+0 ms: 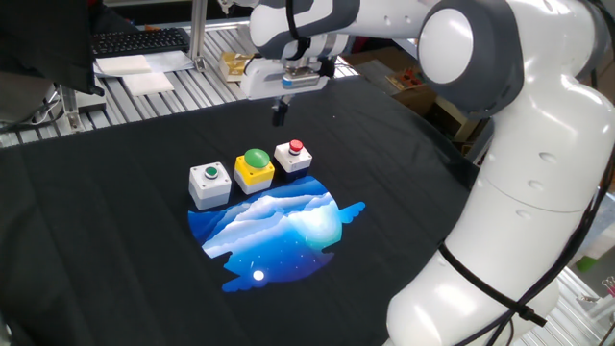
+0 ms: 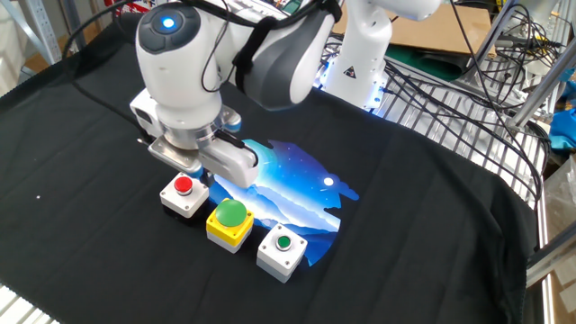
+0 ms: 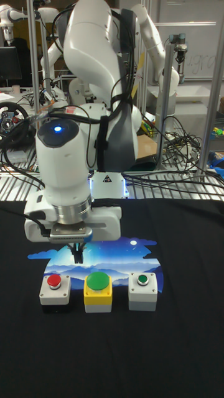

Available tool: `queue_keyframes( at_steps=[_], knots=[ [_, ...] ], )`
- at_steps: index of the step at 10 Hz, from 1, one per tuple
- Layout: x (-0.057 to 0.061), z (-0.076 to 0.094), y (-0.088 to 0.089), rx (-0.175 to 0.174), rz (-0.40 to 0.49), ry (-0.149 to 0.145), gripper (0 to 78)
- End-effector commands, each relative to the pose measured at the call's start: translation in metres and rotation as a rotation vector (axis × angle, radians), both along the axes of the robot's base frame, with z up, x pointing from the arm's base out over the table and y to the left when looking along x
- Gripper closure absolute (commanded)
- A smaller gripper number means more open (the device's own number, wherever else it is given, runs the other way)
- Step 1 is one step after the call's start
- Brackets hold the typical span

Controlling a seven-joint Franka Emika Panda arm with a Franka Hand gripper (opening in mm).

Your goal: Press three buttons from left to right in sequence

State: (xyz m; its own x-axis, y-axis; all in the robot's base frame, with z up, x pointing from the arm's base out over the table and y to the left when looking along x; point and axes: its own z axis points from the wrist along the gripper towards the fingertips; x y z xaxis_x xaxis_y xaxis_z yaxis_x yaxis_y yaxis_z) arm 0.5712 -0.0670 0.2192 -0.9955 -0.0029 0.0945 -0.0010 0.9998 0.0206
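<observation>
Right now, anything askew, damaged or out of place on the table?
Nothing stands out. The grey-white box, yellow box and white box with red button sit upright in one tidy row on the black cloth by the blue print. The pincer hangs above, touching nothing.

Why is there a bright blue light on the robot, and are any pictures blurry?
The tall fixed view shows a glowing blue lamp on the arm, and looks dimmer and softer; the other fixed view shows that lamp too; one fixed view is sharp and evenly lit.
</observation>
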Motion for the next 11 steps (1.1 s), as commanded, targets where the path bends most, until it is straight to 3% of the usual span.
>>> queue_keyframes(
  at_steps=[1, 4, 11],
  knots=[
    [0.000, -0.003, 0.022, -0.006, -0.022, -0.008, 77.6],
    [0.000, -0.007, 0.036, -0.008, -0.028, -0.014, 77.6],
    [-0.003, -0.020, 0.050, -0.026, 0.017, -0.031, 77.6]
  ],
)
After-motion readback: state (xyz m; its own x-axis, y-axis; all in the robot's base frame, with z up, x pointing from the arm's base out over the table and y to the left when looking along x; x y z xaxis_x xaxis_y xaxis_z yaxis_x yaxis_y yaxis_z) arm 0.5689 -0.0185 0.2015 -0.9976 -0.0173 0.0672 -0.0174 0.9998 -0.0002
